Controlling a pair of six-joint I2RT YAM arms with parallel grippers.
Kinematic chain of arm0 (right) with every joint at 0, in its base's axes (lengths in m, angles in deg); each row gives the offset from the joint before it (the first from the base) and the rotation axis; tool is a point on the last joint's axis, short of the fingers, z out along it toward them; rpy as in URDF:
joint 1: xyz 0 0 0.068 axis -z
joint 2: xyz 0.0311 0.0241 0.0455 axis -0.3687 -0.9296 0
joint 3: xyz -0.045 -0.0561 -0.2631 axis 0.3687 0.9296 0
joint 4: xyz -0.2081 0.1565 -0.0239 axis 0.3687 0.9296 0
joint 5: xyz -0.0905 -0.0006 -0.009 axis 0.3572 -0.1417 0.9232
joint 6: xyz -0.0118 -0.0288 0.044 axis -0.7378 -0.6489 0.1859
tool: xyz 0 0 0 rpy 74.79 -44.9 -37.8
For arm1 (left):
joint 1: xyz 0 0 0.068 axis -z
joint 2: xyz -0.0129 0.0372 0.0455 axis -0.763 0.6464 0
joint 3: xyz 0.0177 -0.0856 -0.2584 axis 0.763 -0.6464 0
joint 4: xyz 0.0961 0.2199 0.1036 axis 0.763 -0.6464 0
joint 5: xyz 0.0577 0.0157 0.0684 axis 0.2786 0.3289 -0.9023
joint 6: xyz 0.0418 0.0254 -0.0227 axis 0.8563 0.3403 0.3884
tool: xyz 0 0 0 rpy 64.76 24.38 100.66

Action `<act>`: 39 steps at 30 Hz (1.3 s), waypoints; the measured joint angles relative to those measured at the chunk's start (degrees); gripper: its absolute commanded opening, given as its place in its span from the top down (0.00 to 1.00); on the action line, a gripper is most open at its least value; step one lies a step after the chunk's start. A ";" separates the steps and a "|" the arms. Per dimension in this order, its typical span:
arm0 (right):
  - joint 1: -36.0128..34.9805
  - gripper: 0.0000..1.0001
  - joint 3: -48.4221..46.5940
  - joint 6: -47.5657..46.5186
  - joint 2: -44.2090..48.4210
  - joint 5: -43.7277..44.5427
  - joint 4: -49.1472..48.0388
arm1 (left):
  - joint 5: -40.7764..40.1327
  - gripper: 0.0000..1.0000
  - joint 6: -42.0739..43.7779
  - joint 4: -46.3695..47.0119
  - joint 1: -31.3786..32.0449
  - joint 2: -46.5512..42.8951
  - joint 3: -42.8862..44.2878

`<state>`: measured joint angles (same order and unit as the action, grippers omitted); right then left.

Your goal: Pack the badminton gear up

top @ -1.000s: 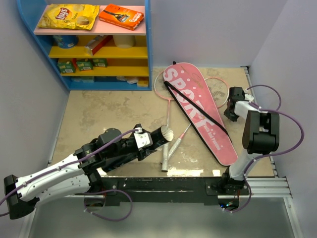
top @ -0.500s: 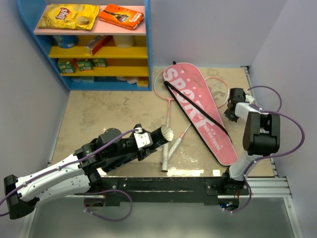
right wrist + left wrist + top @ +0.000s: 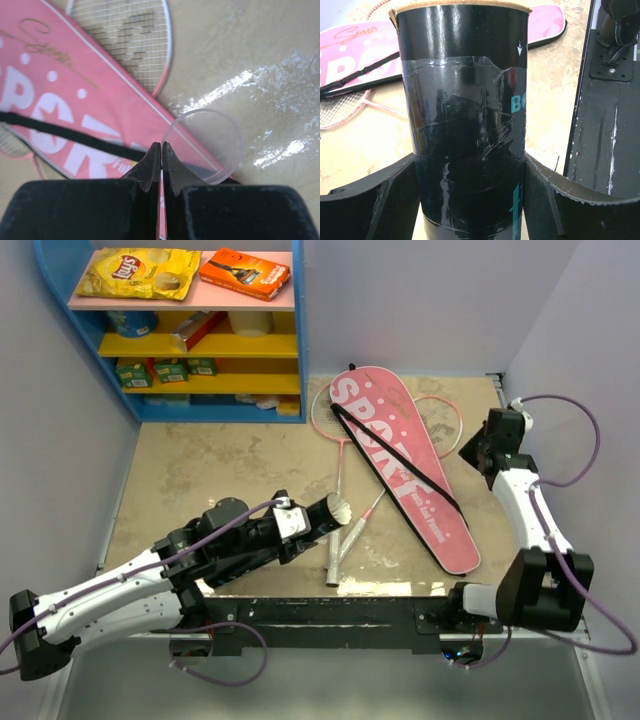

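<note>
We log: left gripper [image 3: 470, 159] clamps black tube [image 3: 465, 100]; right gripper [image 3: 161, 146] closed, pinching rim of clear lid [image 3: 210, 135], right of pink bag [image 3: 60, 100].

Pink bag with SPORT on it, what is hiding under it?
Two rackets: one racket head peeks out on the left, the other racket head on the right of the pink bag. Their covered parts, and anything else beneath, are hidden.

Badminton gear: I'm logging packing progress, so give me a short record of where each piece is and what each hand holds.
left hand: closed on the black tube
right hand: shut, pinching a clear lid by its rim
shuttlecock: one at the tube's open end
bag: flat on the table, over both rackets
rackets: on the table, heads partly under the bag
</note>
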<state>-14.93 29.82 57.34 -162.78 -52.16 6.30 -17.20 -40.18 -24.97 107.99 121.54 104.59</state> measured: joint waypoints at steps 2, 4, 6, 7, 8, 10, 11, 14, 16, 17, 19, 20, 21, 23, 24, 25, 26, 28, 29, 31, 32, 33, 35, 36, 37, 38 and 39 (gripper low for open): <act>-0.50 1.00 0.09 -0.39 4.87 -2.34 0.98 | 0.02 1.00 0.02 0.02 0.00 0.31 0.00; -1.33 1.00 1.14 -0.35 9.77 -5.49 1.36 | 0.07 1.00 0.02 0.04 0.00 0.66 0.00; -2.40 1.00 2.27 -0.31 13.97 -8.94 1.88 | 0.22 1.00 0.02 0.04 0.00 0.98 0.00; -3.15 0.99 2.67 -0.31 16.04 -10.97 2.64 | 0.26 1.00 0.02 0.04 0.00 1.07 0.00; -3.78 0.98 2.80 -0.44 17.90 -12.87 3.39 | 0.33 1.00 0.04 0.04 0.00 1.16 0.00; -5.07 0.98 2.40 -0.96 21.05 -16.65 4.94 | 0.70 1.00 0.02 0.04 0.00 1.20 0.00; -5.62 0.98 1.66 -1.42 22.21 -18.58 6.45 | 0.87 1.00 0.02 0.07 0.00 1.18 0.00; -7.52 0.95 -2.47 -2.78 24.00 -24.79 10.23 | 1.44 1.00 0.02 0.11 0.00 1.16 0.00; -8.79 0.95 -4.66 -3.39 24.98 -28.52 11.26 | 1.66 1.00 0.04 0.09 0.00 1.22 0.00; -9.55 0.96 -5.44 -3.72 25.66 -30.99 11.61 | 1.81 1.00 0.04 0.11 0.00 1.38 0.00; -10.93 0.96 -6.16 -4.24 27.08 -35.95 12.28 | 2.23 1.00 0.07 0.24 0.00 1.95 0.00; -11.41 0.96 -6.23 -4.39 27.56 -37.79 12.59 | 2.47 1.00 0.04 0.22 0.00 2.25 0.00; -12.00 0.96 -6.23 -4.46 28.02 -39.87 12.92 | 2.69 1.00 0.07 0.22 0.00 2.45 0.00; -13.03 0.96 -6.21 -4.52 28.46 -43.30 13.57 | 3.02 1.00 0.07 0.20 0.00 2.51 0.00; -13.55 0.96 -6.19 -4.48 28.59 -44.96 13.77 | 3.10 1.00 0.07 0.22 0.00 2.49 0.00; -14.16 0.96 -6.14 -4.39 28.74 -46.27 13.88 | 3.23 1.00 0.07 0.22 0.00 2.49 0.00; -14.67 0.96 -6.10 -4.31 28.92 -47.23 13.92 | 3.30 1.00 0.09 0.22 0.00 2.49 0.00; -16.22 0.96 -5.81 -3.80 29.59 -49.29 13.94 | 3.32 1.00 0.09 0.22 0.00 2.49 0.00; -16.90 0.96 -5.70 -3.50 29.92 -49.79 13.86 | 3.32 1.00 0.09 0.22 0.00 2.51 0.00; -18.82 0.97 -5.51 -2.80 30.67 -50.82 13.66 | 3.37 1.00 0.09 0.22 0.00 2.51 0.00; -19.87 0.97 -5.44 -2.38 31.01 -51.30 13.55 | 3.41 1.00 0.09 0.22 0.00 2.56 0.00; -20.52 0.97 -5.40 -2.19 31.21 -51.69 13.49 | 3.43 1.00 0.09 0.22 0.00 2.62 0.00; -22.23 0.99 -5.22 -1.57 31.41 -52.04 13.16 | 3.54 1.00 0.09 0.24 0.00 2.80 0.00; -22.56 0.99 -5.18 -1.33 31.41 -52.06 13.09 | 3.54 1.00 0.09 0.24 0.00 2.89 0.00; -23.23 0.99 -4.85 -0.98 31.41 -52.04 12.61 | 3.54 1.00 0.11 0.24 0.00 2.95 0.00; -23.82 0.99 -4.42 -0.57 31.41 -52.02 12.20 | 3.54 1.00 0.11 0.24 0.00 3.02 0.00; -24.48 0.99 -3.87 -0.15 31.41 -52.00 11.67 | 3.54 1.00 0.11 0.24 0.00 3.04 0.00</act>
<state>-39.41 25.95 57.19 -131.38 -104.16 17.97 -13.65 -40.07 -24.73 107.99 124.57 104.59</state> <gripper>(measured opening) 0.021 0.736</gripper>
